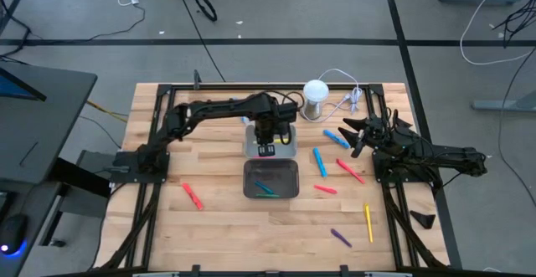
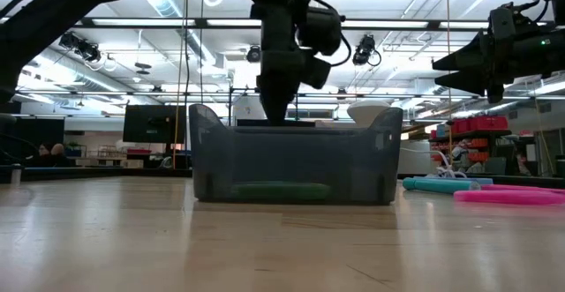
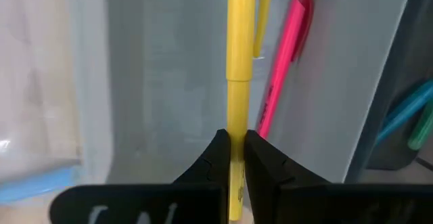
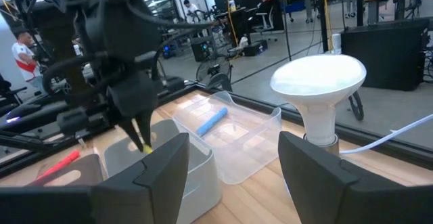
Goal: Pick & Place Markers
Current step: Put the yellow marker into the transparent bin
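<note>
Far left on the table [image 1: 218,227], a lone red-pink marker [image 1: 193,196] lies on the wood, waiting its turn. My left gripper [image 1: 266,148] sits over the light grey tray [image 1: 289,152], fingers pinched tight on a yellow marker [image 3: 237,82], which is held level between the pads. Below it in the wrist view, a pink marker [image 3: 283,55] already rests on the tray floor. I'd judge this is the drop: I want to stay centred over the tray, get low enough that the marker won't bounce out, then open cleanly without flicking it sideways. Just in front, the dark tray [image 1: 271,179] holds a green and a blue marker. Further right, loose markers [image 1: 339,170] in blue, pink, yellow and purple lie scattered. My right gripper [image 1: 358,135] waits beside the white-domed cylinder [image 1: 315,98], jaws wide apart, empty.
</note>
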### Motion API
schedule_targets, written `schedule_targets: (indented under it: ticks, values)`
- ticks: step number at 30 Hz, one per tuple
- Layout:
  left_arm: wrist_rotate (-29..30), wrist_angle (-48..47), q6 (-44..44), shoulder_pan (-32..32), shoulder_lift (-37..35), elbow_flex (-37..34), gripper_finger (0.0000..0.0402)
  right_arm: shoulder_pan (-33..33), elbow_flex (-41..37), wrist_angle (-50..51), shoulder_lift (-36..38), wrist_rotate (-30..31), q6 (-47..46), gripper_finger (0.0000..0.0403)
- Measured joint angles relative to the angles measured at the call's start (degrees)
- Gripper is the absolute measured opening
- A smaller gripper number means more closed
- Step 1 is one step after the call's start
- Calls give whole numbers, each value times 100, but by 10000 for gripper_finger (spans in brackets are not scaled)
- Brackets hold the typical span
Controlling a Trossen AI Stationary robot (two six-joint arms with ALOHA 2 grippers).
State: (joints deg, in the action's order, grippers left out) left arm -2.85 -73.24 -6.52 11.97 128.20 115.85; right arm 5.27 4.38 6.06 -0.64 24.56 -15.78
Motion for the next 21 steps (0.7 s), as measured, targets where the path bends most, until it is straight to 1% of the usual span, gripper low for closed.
schedule_targets:
  ticks: [7,11,21]
  values:
    - [-19,130,24,-36,363,2,25,1,2,-2,0,0,1,231]
    - [-143,278,35,-36,569,2,25,1,0,-2,0,2,-1,231]
    - [-157,391,109,-38,761,-2,25,0,2,-2,0,0,1,231]
